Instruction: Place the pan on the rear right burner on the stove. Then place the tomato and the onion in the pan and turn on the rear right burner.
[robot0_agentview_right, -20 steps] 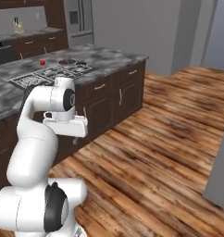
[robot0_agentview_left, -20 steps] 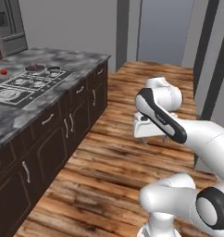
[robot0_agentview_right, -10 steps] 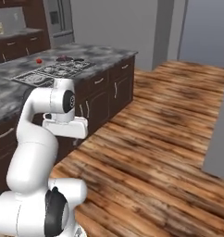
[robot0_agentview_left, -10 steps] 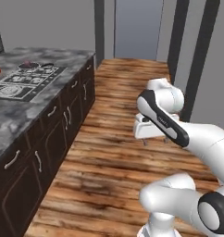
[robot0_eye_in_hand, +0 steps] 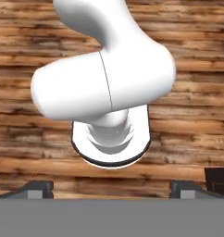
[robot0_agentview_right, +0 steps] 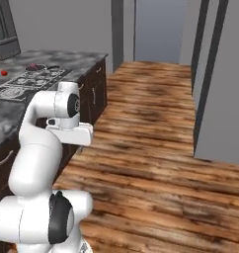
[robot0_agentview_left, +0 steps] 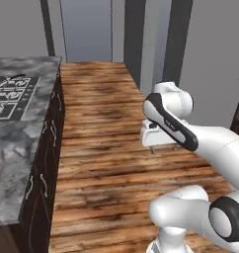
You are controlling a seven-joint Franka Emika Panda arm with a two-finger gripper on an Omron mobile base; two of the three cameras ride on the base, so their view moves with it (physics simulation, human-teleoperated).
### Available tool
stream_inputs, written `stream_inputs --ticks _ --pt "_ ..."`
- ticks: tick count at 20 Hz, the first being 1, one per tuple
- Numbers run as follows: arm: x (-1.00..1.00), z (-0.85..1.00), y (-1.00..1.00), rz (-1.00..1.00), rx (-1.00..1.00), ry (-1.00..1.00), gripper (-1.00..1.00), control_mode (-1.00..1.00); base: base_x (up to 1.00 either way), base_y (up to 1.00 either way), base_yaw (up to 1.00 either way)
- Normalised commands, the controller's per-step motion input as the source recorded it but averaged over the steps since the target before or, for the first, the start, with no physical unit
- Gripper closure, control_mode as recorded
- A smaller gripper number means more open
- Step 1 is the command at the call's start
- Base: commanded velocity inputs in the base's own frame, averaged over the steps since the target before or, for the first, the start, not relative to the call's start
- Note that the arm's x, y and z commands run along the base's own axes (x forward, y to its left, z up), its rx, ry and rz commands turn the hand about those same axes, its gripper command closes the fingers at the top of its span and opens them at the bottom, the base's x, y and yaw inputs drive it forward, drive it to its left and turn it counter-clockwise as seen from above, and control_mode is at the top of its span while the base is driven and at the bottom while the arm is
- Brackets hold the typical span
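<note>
At the upper left of the right base view, the countertop beside the flat steel-grey stove (robot0_agentview_right: 27,81) carries the small bright red tomato (robot0_agentview_right: 4,73), probably light, smooth and slippery, best pinched across its middle, while the two-finger gripper (robot0_eye_in_hand: 111,186) hangs released, empty, over floorboards.

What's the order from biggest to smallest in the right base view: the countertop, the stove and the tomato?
1. countertop, the largest
2. stove, set into it
3. tomato, a tiny red dot

All three sit at a similar distance from the camera, so the order is safe.
</note>
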Motion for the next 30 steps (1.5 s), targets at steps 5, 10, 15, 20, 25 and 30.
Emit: stream_inputs --ticks 5,10,15,20,25,30 --pt "0.00 0.00 0.00 0.00 0.00 0.00 -1.00 1.00 -0.97 0.99 -0.43" --pt "0.00 0.00 0.00 0.00 0.00 0.00 -1.00 1.00 -0.92 1.00 -0.43" --pt "0.00 0.00 0.00 0.00 0.00 0.00 -1.00 1.00 -0.87 1.00 -0.34" --pt "0.00 0.00 0.00 0.00 0.00 0.00 -1.00 1.00 -0.97 1.00 -0.24" --pt "0.00 0.00 0.00 0.00 0.00 0.00 -1.00 1.00 -0.78 1.00 -0.19" --pt "0.00 0.00 0.00 0.00 0.00 0.00 -1.00 1.00 -0.82 1.00 -0.18"
